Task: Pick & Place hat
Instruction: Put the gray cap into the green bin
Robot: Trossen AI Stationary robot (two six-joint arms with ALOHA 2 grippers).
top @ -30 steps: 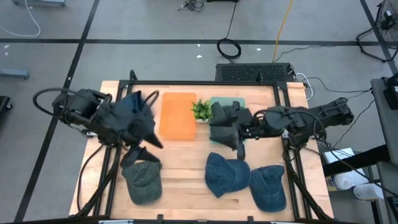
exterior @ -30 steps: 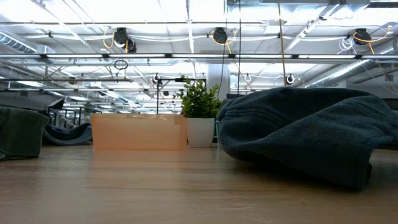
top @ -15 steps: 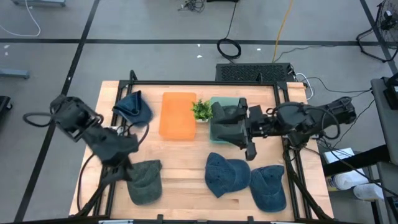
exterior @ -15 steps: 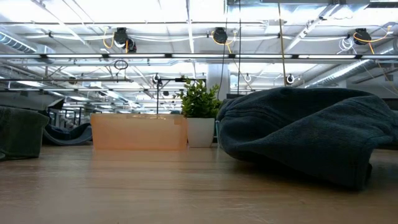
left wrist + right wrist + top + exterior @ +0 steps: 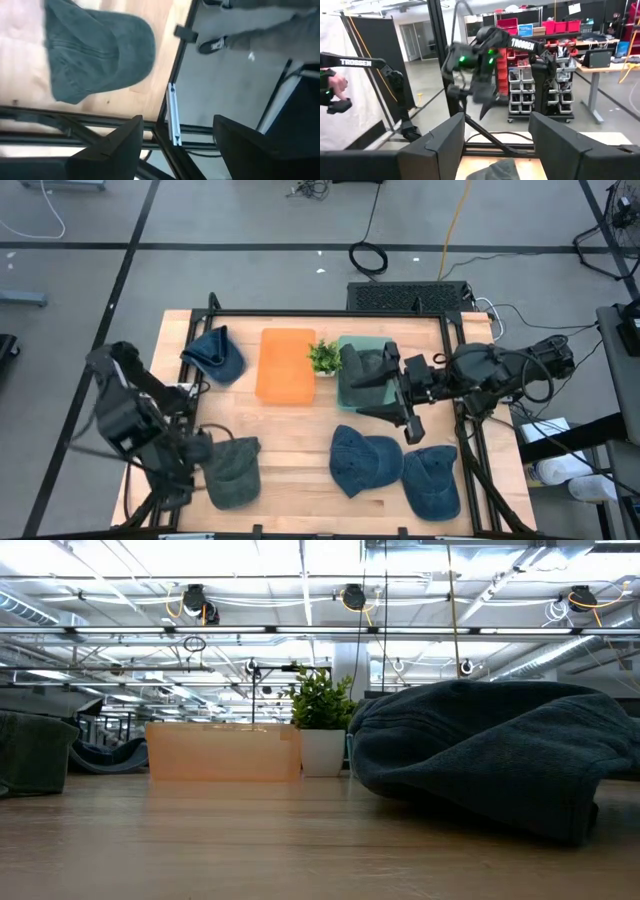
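**Left arm out at the near-left corner, right arm raised over the teal bin**

I see my left gripper (image 5: 185,480) at the worktop's (image 5: 300,430) near-left corner, over the frame rail, just beside the green hat (image 5: 232,470). In its wrist view the fingers (image 5: 112,150) stand apart with nothing between them, and the green hat (image 5: 95,50) lies flat close to the left edge. My right gripper (image 5: 412,415) is lifted above the teal bin (image 5: 352,370) at the far side, fingers (image 5: 440,145) apart and empty.

Two blue hats (image 5: 365,460) lie side by side at the near-right; a dark blue hat (image 5: 215,355) sits at the far-left corner. The orange bin (image 5: 286,365) and small plant (image 5: 323,357) are at the far edge. Bare wood runs down the middle between the green hat and the blue pair.

Against a second ago, the left gripper has swung from the far-left hat to the near-left corner; the right has pulled slightly toward the right edge.
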